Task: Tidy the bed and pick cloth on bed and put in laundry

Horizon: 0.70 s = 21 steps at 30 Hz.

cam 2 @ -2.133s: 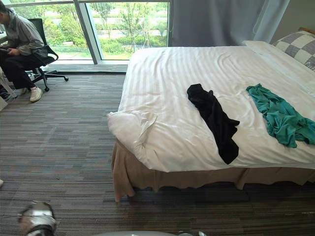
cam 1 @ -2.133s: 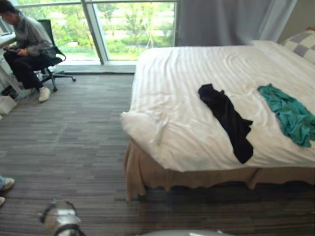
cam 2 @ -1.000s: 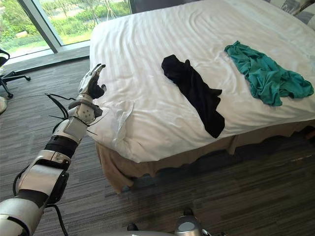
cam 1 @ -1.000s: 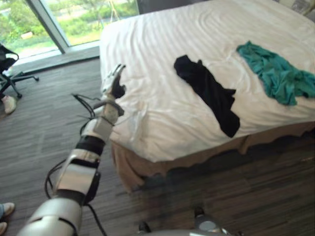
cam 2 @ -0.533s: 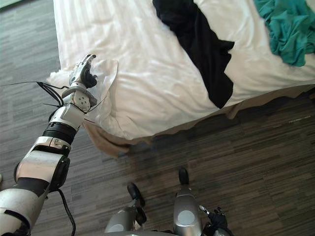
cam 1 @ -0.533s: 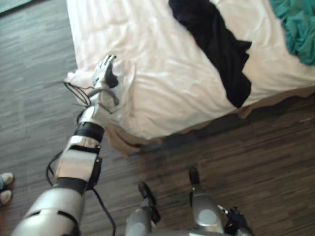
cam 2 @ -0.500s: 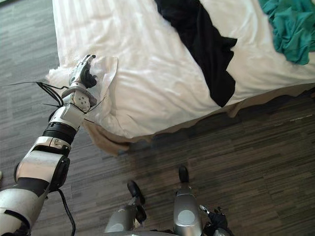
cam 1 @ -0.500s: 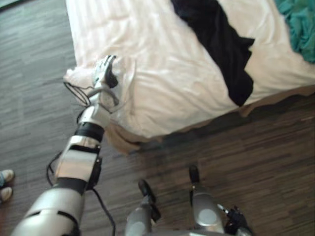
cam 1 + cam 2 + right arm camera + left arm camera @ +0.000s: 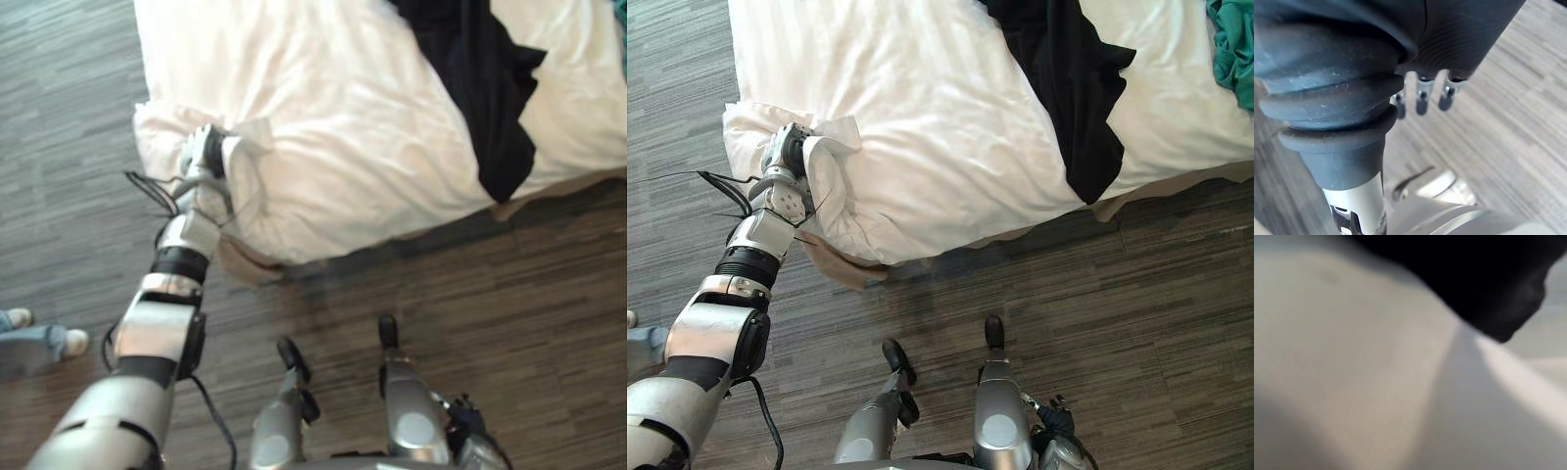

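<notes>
A white sheet [image 9: 921, 108] covers the bed. At its near left corner a loose fold [image 9: 830, 147] is bunched up. My left hand [image 9: 782, 159] is at that corner with its fingers curled into the fold; the left wrist view has the white cloth [image 9: 1376, 382] pressed close. A long black cloth [image 9: 1068, 69] lies on the bed toward the right, its end close to the front edge. A teal cloth [image 9: 1236, 49] lies further right at the picture's edge. My right hand [image 9: 1421, 98] hangs over the carpet with straight fingers, holding nothing.
A beige bed skirt [image 9: 847, 269] shows under the sheet's corner. Grey striped carpet [image 9: 1136, 294] runs along the bed's front and left sides. A person's trouser leg and shoe [image 9: 44, 340] stand on the carpet at the far left.
My left hand's fingers have gone from straight to curled round the sheet's corner fold, which has bunched up. The camera has tipped further down toward the floor.
</notes>
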### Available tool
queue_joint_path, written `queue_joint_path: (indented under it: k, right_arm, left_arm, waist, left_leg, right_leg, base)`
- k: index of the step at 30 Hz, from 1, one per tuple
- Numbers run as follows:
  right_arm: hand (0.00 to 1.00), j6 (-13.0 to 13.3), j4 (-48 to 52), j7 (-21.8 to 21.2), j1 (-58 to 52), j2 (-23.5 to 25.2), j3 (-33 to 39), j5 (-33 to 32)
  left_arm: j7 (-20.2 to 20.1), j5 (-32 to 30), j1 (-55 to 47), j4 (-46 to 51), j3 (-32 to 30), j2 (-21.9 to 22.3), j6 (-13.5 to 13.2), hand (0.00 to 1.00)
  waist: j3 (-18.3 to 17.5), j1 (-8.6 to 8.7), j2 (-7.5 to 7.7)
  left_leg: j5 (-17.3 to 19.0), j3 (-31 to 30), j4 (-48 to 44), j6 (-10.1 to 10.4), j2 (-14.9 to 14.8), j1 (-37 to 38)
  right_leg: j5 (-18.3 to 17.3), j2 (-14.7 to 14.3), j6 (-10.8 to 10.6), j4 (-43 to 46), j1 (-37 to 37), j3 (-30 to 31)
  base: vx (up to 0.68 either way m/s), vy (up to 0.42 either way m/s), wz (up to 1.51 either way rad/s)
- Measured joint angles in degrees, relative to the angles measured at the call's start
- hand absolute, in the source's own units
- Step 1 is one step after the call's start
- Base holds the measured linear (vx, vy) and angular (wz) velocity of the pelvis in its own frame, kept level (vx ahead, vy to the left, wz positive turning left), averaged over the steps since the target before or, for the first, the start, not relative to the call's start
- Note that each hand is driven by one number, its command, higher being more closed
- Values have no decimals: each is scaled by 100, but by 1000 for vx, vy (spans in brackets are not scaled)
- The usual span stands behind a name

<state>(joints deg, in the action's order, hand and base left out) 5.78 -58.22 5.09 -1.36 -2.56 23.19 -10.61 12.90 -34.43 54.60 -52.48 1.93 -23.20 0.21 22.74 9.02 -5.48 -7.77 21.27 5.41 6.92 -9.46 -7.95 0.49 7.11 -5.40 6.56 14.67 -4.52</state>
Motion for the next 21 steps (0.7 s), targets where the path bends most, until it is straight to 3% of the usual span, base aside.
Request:
queue_joint_path:
  k: [3, 7, 8, 12, 13, 18, 21]
  right_arm:
    - [0, 0, 4, 19, 0, -27, -4, 5]
    - [0, -1, 13, 22, -22, -29, -31, 75]
    - [0, -4, 14, 23, -35, -29, -33, 163]
    - [0, -61, 2, 21, -183, -111, -72, 271]
    - [0, -82, 0, 21, -192, -119, -80, 324]
    - [0, -209, -129, -16, -436, -151, -108, 624]
    - [0, -241, -198, -22, -534, -165, -102, 677]
  left_arm:
    - [-10, 71, -465, 59, 8, -150, -70, 100]
    - [-9, 340, -1845, 551, -308, -339, -93, 100]
    - [-15, 415, -2262, 558, -509, -342, -97, 0]
    - [-22, 681, -3400, 622, -1202, -201, -298, 0]
    - [-20, 681, -3533, 555, -1347, -184, -283, 0]
    - [8, 683, -4784, -136, -2446, 187, 92, 0]
    - [70, 737, -5482, -282, -2538, 578, 166, 0]
  waist:
    - [-5, -17, -9]
    - [-9, -57, -12]
    - [-12, -91, -10]
    - [-102, -406, 21]
    - [-176, -400, 31]
    - [-823, -553, 49]
    - [-1002, -710, 99]
  left_leg:
    - [-12, -90, 0, 2, -8, 130]
    - [-13, -276, 0, 1, -20, 233]
    - [-13, -319, 0, 1, -25, 284]
    - [-12, -440, 3, 2, -45, 487]
    - [-11, -465, 3, 2, -45, 497]
    - [16, -593, 40, 15, -42, 697]
    - [28, -698, 43, 12, -36, 745]
  right_leg:
    - [-3, 2, 3, -91, -241, -132]
    - [-10, 4, 7, -174, -510, -327]
    - [-17, 2, 12, -180, -589, -366]
    - [-74, -3, 16, -193, -910, -543]
    - [-88, -1, 10, -196, -936, -574]
    - [-156, 0, -16, -364, -1334, -778]
    - [-165, 5, -23, -431, -1506, -893]
  base:
    - [21, 3, 17]
    - [12, 10, 24]
    - [13, 16, 17]
    - [-2, 13, 19]
    - [-10, 14, 19]
    - [24, 8, 18]
    - [3, 12, 25]
